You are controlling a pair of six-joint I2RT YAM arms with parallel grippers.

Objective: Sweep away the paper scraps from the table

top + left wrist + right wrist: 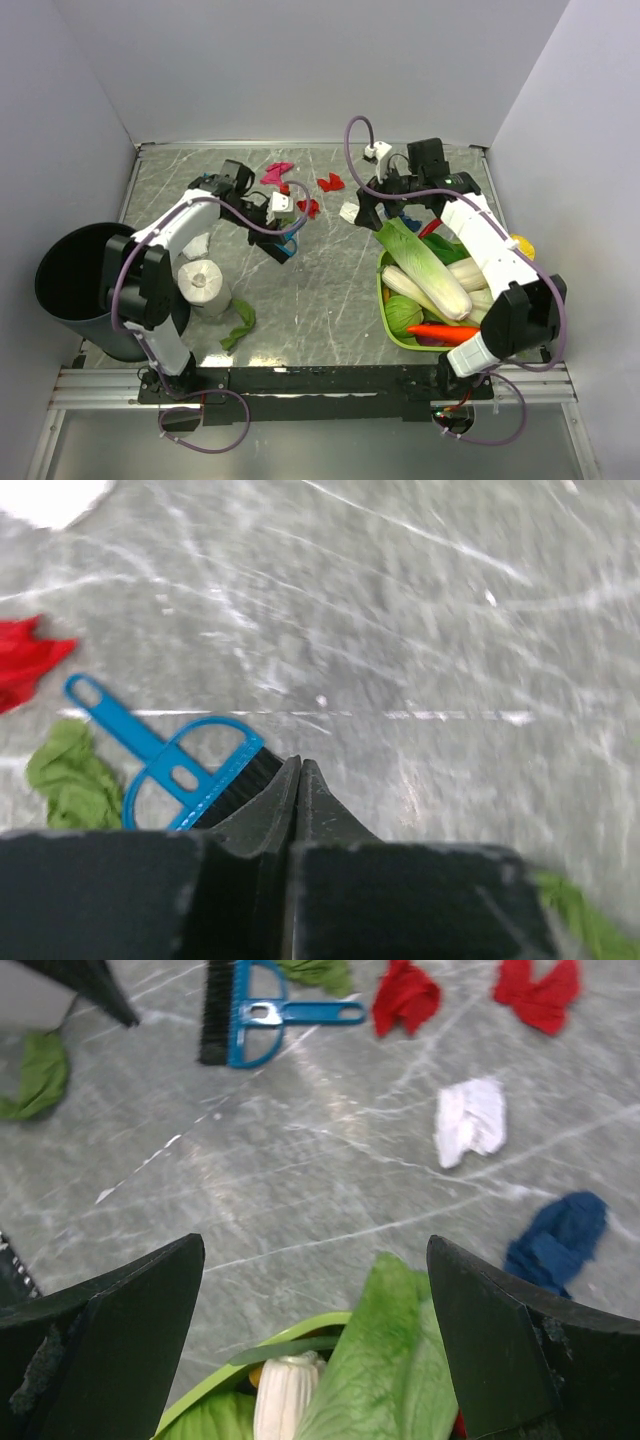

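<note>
Item: small crumpled paper scraps [405,1000] on the grey marble-patterned bench [330,290]. Sweeping is judged barely begun, since no scrap is seen gathered or removed. In the overhead view the scraps are scattered across the far half of the bench, toward 12 o'clock, among them a magenta wad [277,175] and a red wad [329,182]. In the right wrist view a white wad [470,1120] and a dark blue wad [558,1240] are also listed. A green wad [70,775] is recorded just beside the small blue plastic hand brush [250,1015]. No wad shows a distinct long axis or heading, but the scatter as a whole is strung roughly 9 to 3 o'clock. The brush lies free, and in the right wrist view its long axis runs 9 to 3 o'clock with the handle toward 3. The left pincer [297,770] is pressed together on nothing, just beside the bristles. The right pincer [315,1250] is spread wide and empty. A round black bin [100,340] is noted at 8 o'clock.
</note>
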